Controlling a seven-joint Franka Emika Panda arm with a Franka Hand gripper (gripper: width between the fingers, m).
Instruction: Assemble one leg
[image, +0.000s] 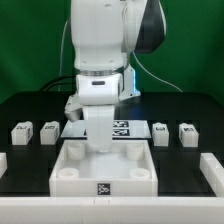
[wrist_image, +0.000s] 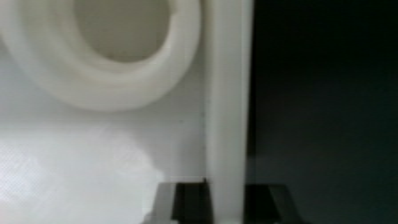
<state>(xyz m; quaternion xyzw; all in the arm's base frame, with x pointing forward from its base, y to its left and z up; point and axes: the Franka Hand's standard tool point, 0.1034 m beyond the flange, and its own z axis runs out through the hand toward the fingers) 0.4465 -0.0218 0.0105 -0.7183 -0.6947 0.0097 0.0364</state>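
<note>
Four small white legs stand in a row on the black table: two on the exterior view's left (image: 22, 131) (image: 49, 131) and two on its right (image: 160, 131) (image: 187, 132). None is held. The large white tray-like piece (image: 70, 178) lies at the front centre. My gripper (image: 100, 144) is down at its back wall. In the wrist view the gripper (wrist_image: 228, 192) has a dark finger (wrist_image: 187, 205) on each side of the tray's thin white wall (wrist_image: 226, 120), pressed against it. A round recess (wrist_image: 116, 45) shows beside the wall.
The marker board (image: 124, 128) lies behind the tray, partly hidden by the arm. White raised bars sit at the exterior view's left edge (image: 3, 160) and right edge (image: 212, 175). A cable hangs behind the arm.
</note>
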